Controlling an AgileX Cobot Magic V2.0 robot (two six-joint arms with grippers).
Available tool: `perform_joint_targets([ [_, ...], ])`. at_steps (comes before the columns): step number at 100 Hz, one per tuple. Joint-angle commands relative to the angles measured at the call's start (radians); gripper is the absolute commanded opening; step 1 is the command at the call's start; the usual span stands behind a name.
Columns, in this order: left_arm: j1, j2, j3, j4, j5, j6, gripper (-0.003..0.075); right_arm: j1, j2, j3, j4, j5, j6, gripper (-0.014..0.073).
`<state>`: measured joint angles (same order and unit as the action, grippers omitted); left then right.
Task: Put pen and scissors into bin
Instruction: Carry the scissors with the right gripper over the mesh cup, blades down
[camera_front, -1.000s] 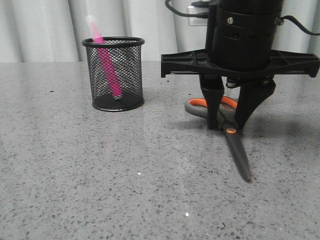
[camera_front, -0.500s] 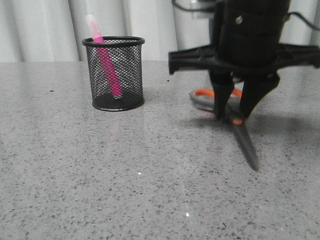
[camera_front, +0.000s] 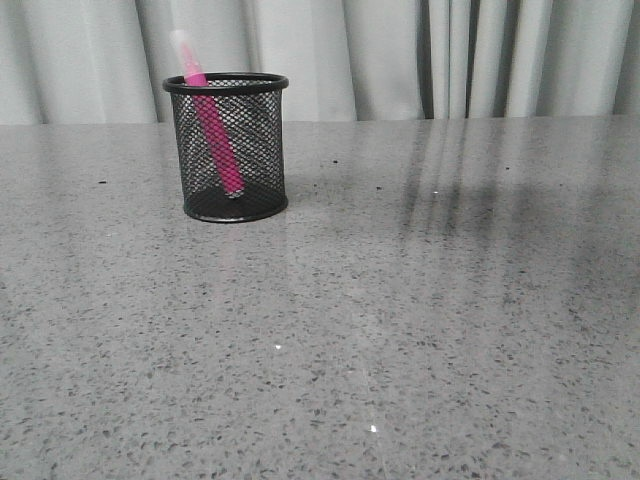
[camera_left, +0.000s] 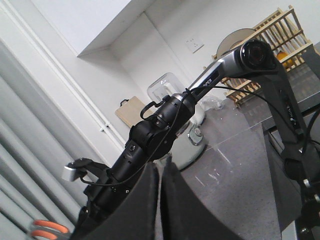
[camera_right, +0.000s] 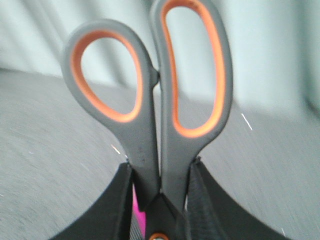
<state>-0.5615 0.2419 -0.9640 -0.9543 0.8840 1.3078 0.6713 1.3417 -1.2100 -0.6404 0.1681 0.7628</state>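
- Scissors (camera_right: 150, 115) are pinched between the two fingers of my right end effector (camera_right: 159, 200), which is closed on them just below the handles; the orange-lined loops stick up past the fingertips.
- My worry: the grip sits close to the pivot, so the long blades could swing or slip. If they meet the bin's rim off-centre, I judge they could tip the bin (camera_front: 229, 150) or knock the pen (camera_front: 211, 125) leaning inside it.
- Neither the scissors nor that arm appear above the bin in the front view, so I cannot tell how far from it they hang.
- Left end effector (camera_left: 160, 200) is raised away from the worktop (camera_front: 400, 330), fingers nearly together, holding nothing.
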Motion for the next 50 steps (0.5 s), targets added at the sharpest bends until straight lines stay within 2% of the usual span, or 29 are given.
perform_joint_targets([
  [1, -0.006, 0.023, 0.003, -0.036, -0.076, -0.010, -0.0019, 0.008, 0.011, -0.027, -0.179, -0.304, -0.001, -0.0076],
  [18, -0.006, 0.023, 0.023, -0.057, -0.076, -0.010, -0.0019, -0.005, 0.120, -0.035, -0.195, -0.325, -0.012, -0.0076],
  [36, -0.006, 0.023, 0.024, -0.065, -0.070, -0.012, -0.0019, -0.041, 0.190, -0.047, -0.198, -0.513, -0.074, -0.0076],
  [50, -0.006, 0.023, 0.024, -0.065, -0.055, -0.012, -0.0019, -0.047, 0.217, -0.090, -0.198, -0.518, -0.075, -0.0076],
])
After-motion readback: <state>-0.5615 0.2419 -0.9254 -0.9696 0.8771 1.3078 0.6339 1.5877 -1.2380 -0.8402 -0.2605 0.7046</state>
